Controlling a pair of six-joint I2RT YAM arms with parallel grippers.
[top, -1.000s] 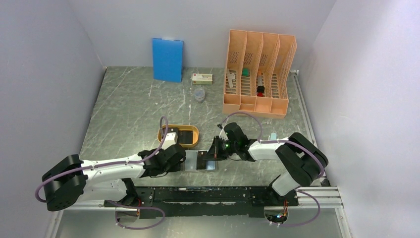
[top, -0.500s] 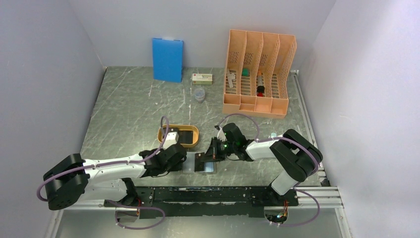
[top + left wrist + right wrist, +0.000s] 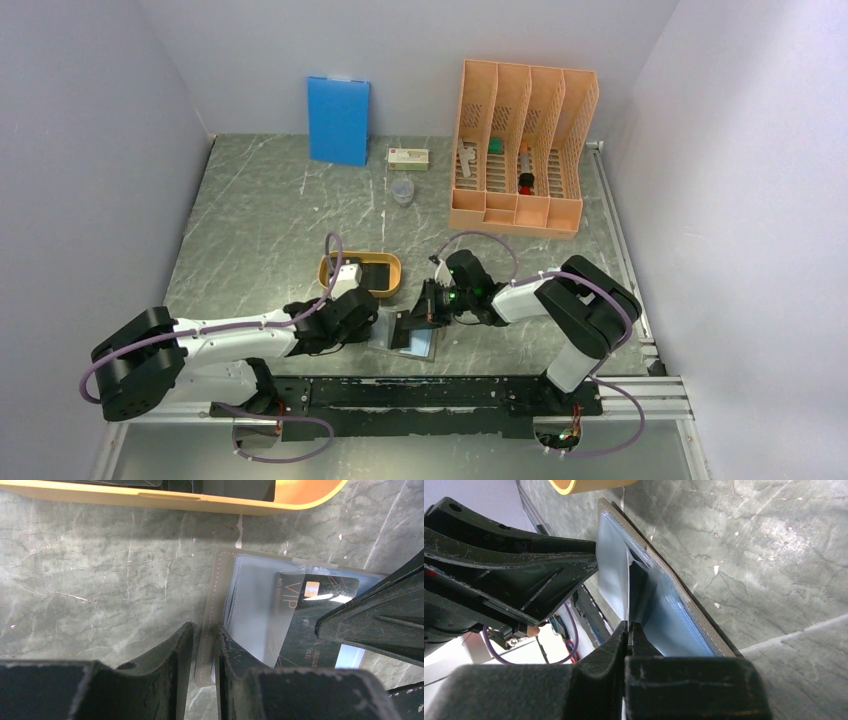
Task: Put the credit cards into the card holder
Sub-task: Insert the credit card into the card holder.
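Low in the middle of the overhead view, the card holder (image 3: pixel 412 342) lies open on the grey marbled tabletop (image 3: pixel 270 220), close to the arms' bases and a little skewed. The left fingers (image 3: pixel 165 667) come in from the left and stand part open astride its left edge. In the left wrist view the stitched taupe border runs down between the two black fingers, one on each side.

The right fingers (image 3: pixel 606 652) reach in from the right and are squeezed tight on a credit card (image 3: pixel 320 630). From the right wrist view the card shows edge-on, a thin blade running from their tips into the mouth of a pocket. The card is dark, with VIP lettering and a small chip. Its left part sits under a pale blue, glossy pocket of the holder, and the rest shows bare toward the right.

Just above the holder in the overhead frame sits a shallow orange tray (image 3: pixel 392 288) with another dark card (image 3: pixel 378 272) lying in it. Further up, a blue board (image 3: pixel 338 120) stands against the back wall, with a small box (image 3: pixel 408 157) and a clear cup (image 3: pixel 402 190) near it. An orange file rack (image 3: pixel 520 215) fills the upper right.
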